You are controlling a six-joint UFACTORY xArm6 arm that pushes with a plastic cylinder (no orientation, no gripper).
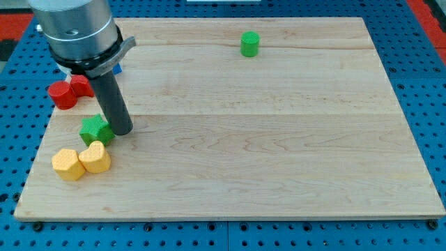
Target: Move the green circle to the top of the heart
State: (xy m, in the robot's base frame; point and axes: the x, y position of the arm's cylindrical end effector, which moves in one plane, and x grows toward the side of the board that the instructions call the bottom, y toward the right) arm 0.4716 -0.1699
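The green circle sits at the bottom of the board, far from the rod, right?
Not quite: the camera view shows the green circle near the board's top edge, not the bottom. It is indeed far from my tip.

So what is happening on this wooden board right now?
One robot arm with a dark rod is pushing blocks on a wooden board. My tip sits at the view's left, touching the right side of a green star-like block, just above the yellow heart. The green circle stands far off near the view's top, not yet moved.
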